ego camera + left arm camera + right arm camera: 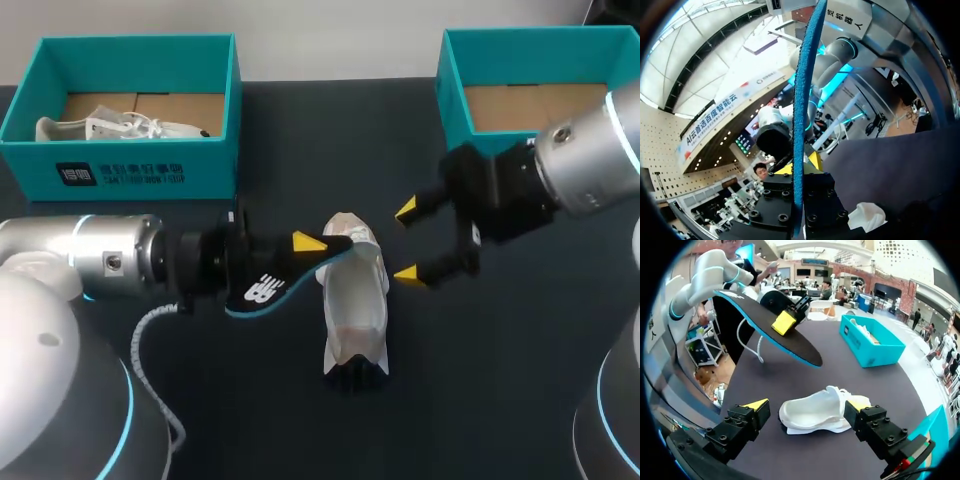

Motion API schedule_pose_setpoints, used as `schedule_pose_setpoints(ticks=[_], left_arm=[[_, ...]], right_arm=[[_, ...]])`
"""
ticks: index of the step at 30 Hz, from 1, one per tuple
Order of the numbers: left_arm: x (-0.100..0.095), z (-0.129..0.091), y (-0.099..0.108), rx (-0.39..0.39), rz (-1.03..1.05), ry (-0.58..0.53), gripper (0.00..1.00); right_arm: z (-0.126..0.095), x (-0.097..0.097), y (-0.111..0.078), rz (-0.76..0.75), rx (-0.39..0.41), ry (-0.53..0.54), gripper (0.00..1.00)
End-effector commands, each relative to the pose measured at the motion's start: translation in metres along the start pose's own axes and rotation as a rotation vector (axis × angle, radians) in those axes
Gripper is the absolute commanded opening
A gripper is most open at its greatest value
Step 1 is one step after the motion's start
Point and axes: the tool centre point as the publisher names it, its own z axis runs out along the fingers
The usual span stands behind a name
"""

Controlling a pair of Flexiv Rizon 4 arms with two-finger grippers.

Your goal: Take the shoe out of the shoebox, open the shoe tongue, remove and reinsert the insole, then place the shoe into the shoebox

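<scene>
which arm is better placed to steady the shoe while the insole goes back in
Right. The right fingers are open and empty beside the shoe; the left fingers are shut on the insole.

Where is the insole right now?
In the head view, the left gripper holds the insole left of centre, just left of the white shoe.

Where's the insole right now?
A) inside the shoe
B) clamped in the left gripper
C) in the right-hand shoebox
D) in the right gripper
B: the left gripper is shut on the black, blue-edged insole, holding it in the air beside the white shoe, while the right gripper is open and empty.
</scene>
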Motion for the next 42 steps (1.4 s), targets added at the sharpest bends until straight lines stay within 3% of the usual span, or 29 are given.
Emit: schedule_pose_setpoints(ticks=[1,5,23,26,42], left_arm=[[0.014,0.003,-0.005,-0.011,0.012,-0.007,0.00],[0.023,0.007,-0.001,-0.009,-0.012,-0.020,0.00],[0.062,0.026,0.024,-0.046,-0.001,0.031,0.00],[0.067,0.027,0.028,-0.060,0.012,0.042,0.00],[0.078,0.027,0.032,-0.075,0.026,0.045,0.00]], right_arm=[[0.012,0.003,-0.012,-0.008,0.004,0.017,1.00],[0.025,0.006,-0.022,-0.078,0.057,0.016,1.00],[0.025,0.006,-0.022,-0.078,0.057,0.016,1.00],[0.033,0.006,-0.029,-0.094,0.050,0.028,1.00],[0.054,0.004,-0.071,-0.175,0.189,-0.031,1.00]])
